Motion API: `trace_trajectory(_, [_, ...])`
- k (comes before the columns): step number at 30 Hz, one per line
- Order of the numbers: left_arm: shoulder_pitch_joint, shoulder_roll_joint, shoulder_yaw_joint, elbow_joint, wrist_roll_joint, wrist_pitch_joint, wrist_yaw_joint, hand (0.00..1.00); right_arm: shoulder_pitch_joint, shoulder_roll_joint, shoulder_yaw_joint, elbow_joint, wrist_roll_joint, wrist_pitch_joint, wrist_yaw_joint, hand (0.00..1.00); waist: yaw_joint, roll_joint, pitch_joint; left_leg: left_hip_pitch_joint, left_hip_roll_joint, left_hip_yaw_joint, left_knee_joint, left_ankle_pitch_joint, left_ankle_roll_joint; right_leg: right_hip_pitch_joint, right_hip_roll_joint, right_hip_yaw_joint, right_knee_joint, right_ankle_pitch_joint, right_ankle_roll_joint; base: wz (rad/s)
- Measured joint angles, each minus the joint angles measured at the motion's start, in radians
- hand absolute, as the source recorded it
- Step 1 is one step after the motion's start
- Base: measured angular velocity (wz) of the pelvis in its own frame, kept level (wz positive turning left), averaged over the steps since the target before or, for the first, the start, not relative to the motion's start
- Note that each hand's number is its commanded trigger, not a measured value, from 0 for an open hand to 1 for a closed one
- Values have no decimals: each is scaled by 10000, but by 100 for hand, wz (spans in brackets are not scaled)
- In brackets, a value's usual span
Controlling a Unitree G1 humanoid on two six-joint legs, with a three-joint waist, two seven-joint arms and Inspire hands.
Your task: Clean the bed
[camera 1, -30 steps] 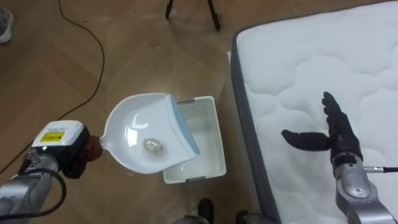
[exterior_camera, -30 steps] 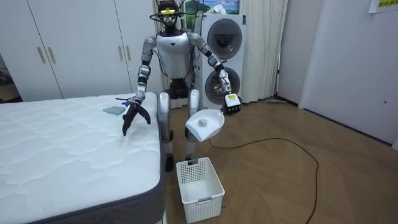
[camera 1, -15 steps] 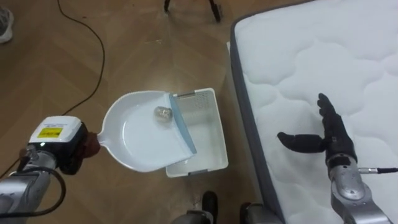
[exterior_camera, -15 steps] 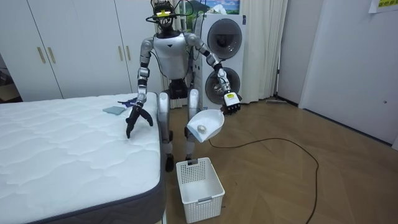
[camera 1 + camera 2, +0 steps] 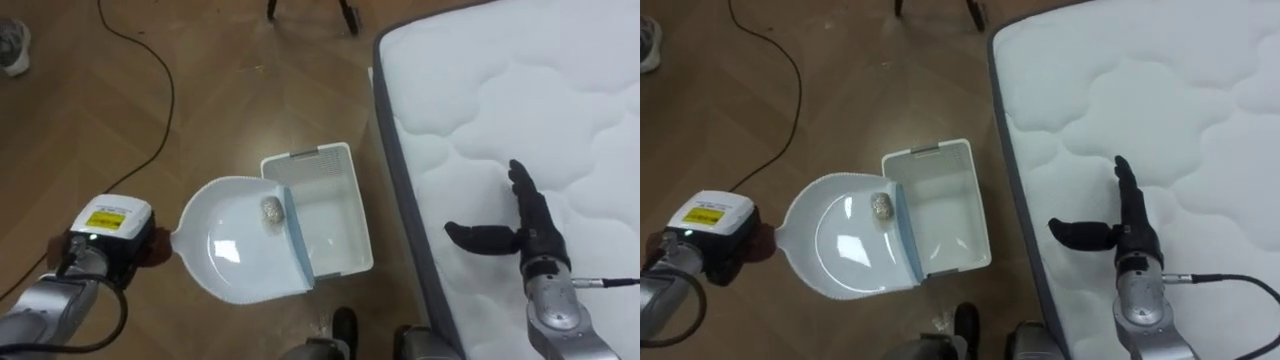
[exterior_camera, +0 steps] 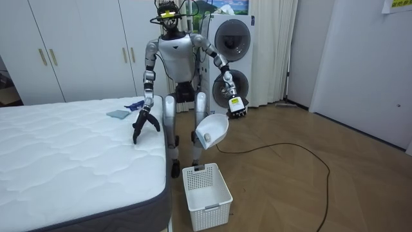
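room view has the robot standing at the bed (image 5: 480, 90) corner. its left hand (image 5: 150, 247) grips the handle of a white dustpan (image 5: 235, 245), held over the floor with its lip above the white basket (image 5: 335, 225). a crumpled ball (image 5: 271, 209) lies in the pan near that lip. right hand (image 5: 530, 232) hangs open over the mattress, fingers straight.

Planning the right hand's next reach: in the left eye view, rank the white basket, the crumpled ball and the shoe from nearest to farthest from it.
From the right hand, open above the mattress:
1. White basket, on the floor left of the mattress.
2. Crumpled ball, in the dustpan over the basket's left rim.
3. Shoe, far upper-left corner.
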Motion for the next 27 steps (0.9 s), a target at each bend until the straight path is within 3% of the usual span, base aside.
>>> trace_trajectory(3, [4,73,-6,-215,17,13,-128,100,-3,3,17,0,61,0,-46,0,1,-1,-1,2,0,-7,-2,2,7,27,-10,-32,-52,2,8,0])
trace_trajectory(8, [5,548,-7,-314,571,9,-163,100,-30,5,116,-2,49,-17,-50,0,-50,-3,-2,1,-3,-9,-44,1,13,12,-11,-33,-66,1,14,0])
trace_trajectory(16, [14,905,-9,-352,1054,-28,-162,100,-75,45,130,0,36,-24,-129,0,-157,-3,-1,-10,-3,-51,-138,16,37,41,-13,-92,-211,20,40,0])
trace_trajectory(21, [23,1327,-16,-270,1167,17,-103,100,-82,51,148,0,54,-24,-362,0,-189,36,9,14,-6,-67,-200,23,46,35,-15,-93,-190,38,46,0])
trace_trajectory(23, [42,1417,-208,-223,1154,241,-21,100,-93,26,186,-2,122,-42,-578,0,-186,252,27,44,-21,-97,-157,24,49,92,-42,-123,-217,42,50,5])
trace_trajectory(27, [86,1433,-498,-227,1151,263,-22,100,-189,6,203,-3,124,-107,-865,0,-193,629,96,216,-109,8,-343,56,105,101,-217,-115,-45,22,92,-3])
